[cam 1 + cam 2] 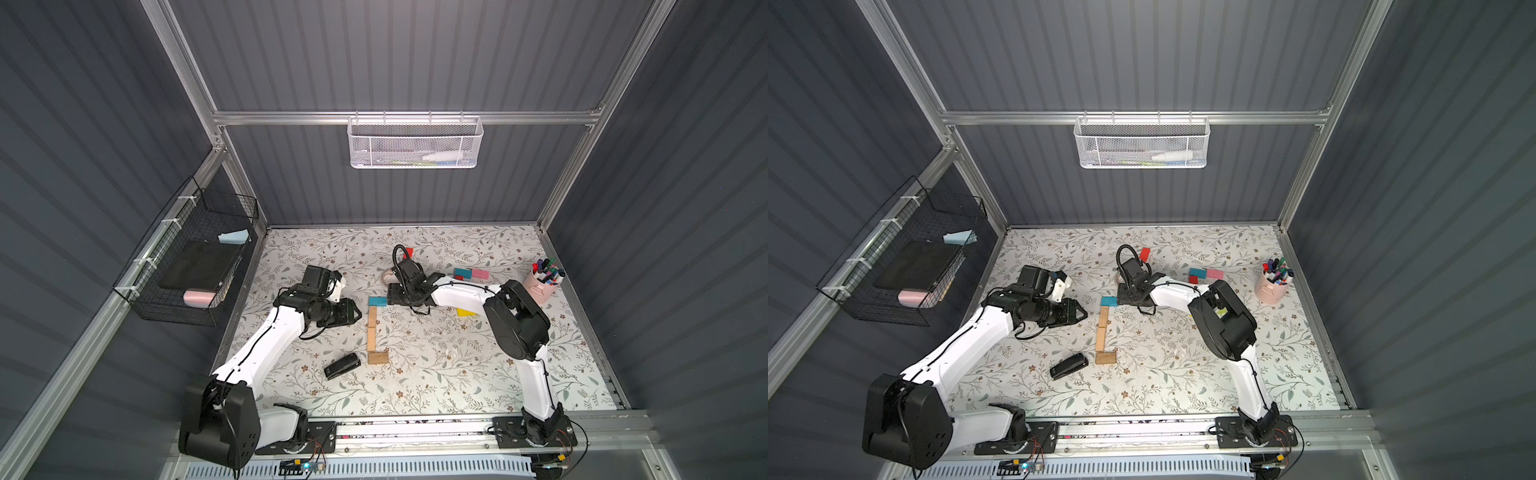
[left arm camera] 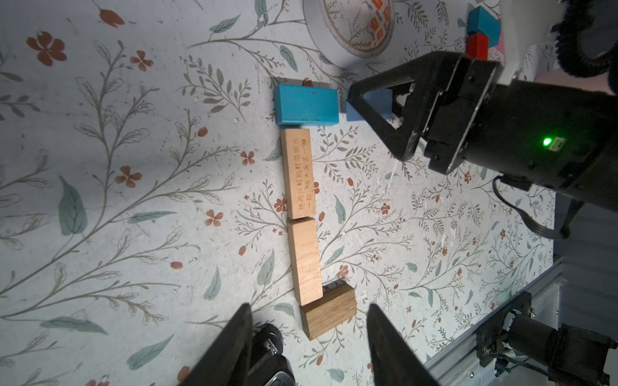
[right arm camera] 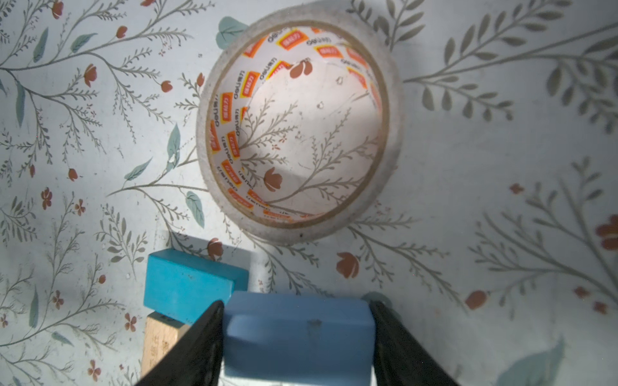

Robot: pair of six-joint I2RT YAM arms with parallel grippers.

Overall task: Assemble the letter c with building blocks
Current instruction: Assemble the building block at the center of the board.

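Your right arm rises from its base at the lower right of both top views, folds at a high black elbow and reaches its white forearm leftward to the middle of the table [image 1: 436, 374]. There the wrist tips over so the right gripper [image 3: 297, 304] points down at the floral surface. In the right wrist view its two black fingers [image 3: 200, 344] press against opposite ends of the light blue block [image 3: 297, 344], so you are clamped on it. The block sits low at the bottom centre of that frame, just beside the teal block [image 3: 187, 287], though you cannot tell whether it rests on the table. The tape roll [image 3: 297, 127] lies beyond it, in the upper middle of the frame. Your left arm slants from the lower left corner of the top views up and to the right, with its wrist turned level. The left gripper [image 1: 354, 312] points rightward at the block column, apart from it. In the left wrist view its fingers stand spread at the bottom edge with nothing held between them. At the centre of a top view the teal block lies crosswise at the upper end of a column of tan blocks [image 1: 372, 318] laid end to end. A darker wood block [image 1: 378, 358] lies crosswise, touching the column's lower end. The stapler [image 1: 341, 366] lies to the lower left of that block. A yellow block [image 1: 465, 312] shows just below the right forearm.
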